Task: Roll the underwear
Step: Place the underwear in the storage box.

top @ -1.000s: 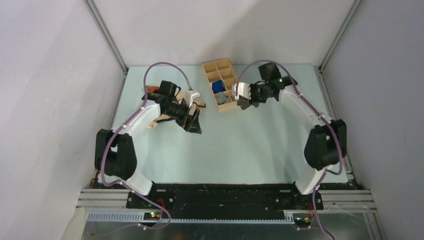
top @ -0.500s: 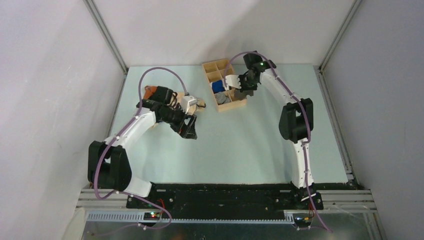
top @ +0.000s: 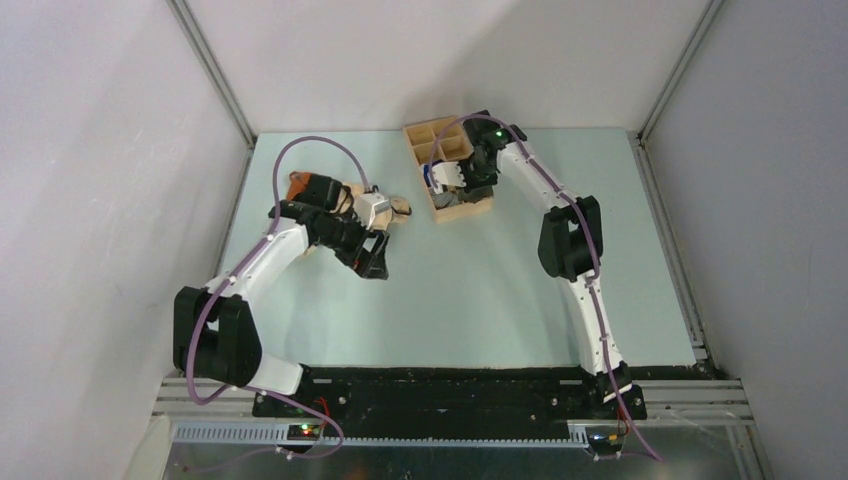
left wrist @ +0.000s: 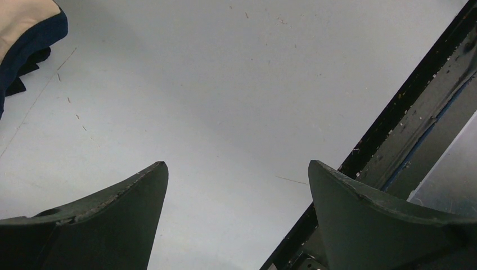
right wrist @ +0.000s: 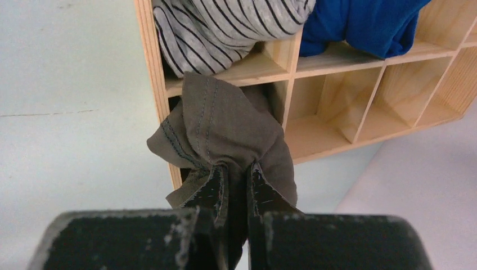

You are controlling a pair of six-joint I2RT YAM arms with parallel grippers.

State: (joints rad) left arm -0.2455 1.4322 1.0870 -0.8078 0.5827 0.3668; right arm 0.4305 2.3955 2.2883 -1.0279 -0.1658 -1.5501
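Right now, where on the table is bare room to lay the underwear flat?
Widest bare patch: the table middle, between both arms. Another lies right of the right arm. Crowded far side: the wooden organizer, the right gripper clamping the underwear at it, the cream garment beside the left gripper.

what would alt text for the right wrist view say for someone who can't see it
The right gripper, fingers nearly closed, pinches the bunched olive-brown underwear at the corner compartment of a wooden divided box. Neighbouring compartments hold a grey striped roll and a blue roll, and the pale table shows at left.
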